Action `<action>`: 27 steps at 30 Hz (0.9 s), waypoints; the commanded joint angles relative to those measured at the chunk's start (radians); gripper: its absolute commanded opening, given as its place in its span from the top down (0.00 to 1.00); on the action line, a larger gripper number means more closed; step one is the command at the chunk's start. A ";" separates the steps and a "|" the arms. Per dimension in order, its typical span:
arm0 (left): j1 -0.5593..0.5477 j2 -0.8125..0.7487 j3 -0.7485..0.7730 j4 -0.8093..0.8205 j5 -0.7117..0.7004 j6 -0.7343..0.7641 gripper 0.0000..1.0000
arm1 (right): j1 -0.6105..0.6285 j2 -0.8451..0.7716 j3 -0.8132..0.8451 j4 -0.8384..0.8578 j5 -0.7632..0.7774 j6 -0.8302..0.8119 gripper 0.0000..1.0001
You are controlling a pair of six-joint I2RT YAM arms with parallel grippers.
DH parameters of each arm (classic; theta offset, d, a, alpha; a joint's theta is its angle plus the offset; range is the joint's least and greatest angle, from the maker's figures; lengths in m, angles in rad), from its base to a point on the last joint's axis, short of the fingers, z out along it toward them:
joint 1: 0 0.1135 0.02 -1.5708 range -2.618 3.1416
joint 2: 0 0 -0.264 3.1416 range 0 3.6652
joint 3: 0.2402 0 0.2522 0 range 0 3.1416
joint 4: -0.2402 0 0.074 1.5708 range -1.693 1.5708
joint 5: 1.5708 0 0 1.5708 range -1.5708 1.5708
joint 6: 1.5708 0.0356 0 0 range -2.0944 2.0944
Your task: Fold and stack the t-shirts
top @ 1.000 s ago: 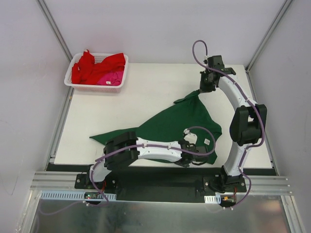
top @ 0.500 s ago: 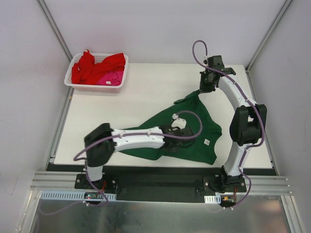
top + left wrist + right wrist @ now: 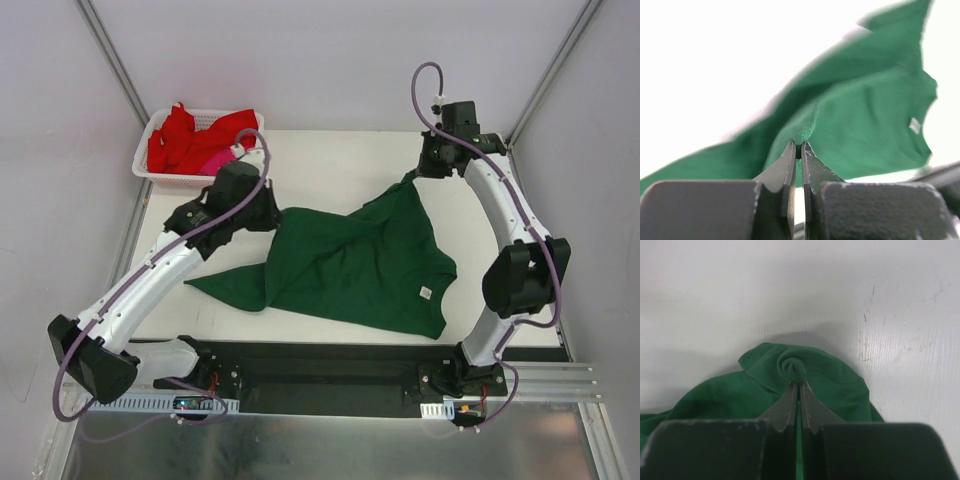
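A dark green t-shirt (image 3: pixel 365 265) with a small white neck label (image 3: pixel 426 292) is stretched across the table's middle and right. My left gripper (image 3: pixel 272 213) is shut on its left hem corner and holds it up, seen in the left wrist view (image 3: pixel 799 147). My right gripper (image 3: pixel 415 178) is shut on a bunched far corner, seen in the right wrist view (image 3: pixel 799 384). The green shirt also shows in part of the left wrist view (image 3: pixel 865 125) and the right wrist view (image 3: pixel 770 385). Red t-shirts (image 3: pixel 185 140) and a magenta-pink one (image 3: pixel 232 160) lie in the basket.
A white mesh basket (image 3: pixel 251 160) stands at the table's far left corner. The white table (image 3: pixel 330 160) ends at a black rail along the near edge. Grey walls with metal posts close in both sides.
My left arm has swung from the near edge to the far left, pulling the green shirt's corner with it and spreading the shirt. My right gripper has moved slightly further back.
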 commanded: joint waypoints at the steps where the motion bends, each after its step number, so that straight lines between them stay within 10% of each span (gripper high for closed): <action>1: 0.235 -0.031 -0.081 0.082 0.135 0.130 1.00 | -0.001 -0.122 0.051 0.006 -0.016 0.026 0.99; 9: 0.592 0.055 0.009 0.165 0.272 0.207 1.00 | 0.001 -0.189 0.067 0.019 0.005 0.036 0.99; 23: 0.696 0.129 0.318 0.113 0.448 0.315 1.00 | 0.016 -0.111 0.492 -0.200 0.155 0.172 0.99; 27: 0.696 0.045 0.206 0.076 0.514 0.314 1.00 | 0.079 -0.232 0.167 -0.071 0.133 0.331 0.99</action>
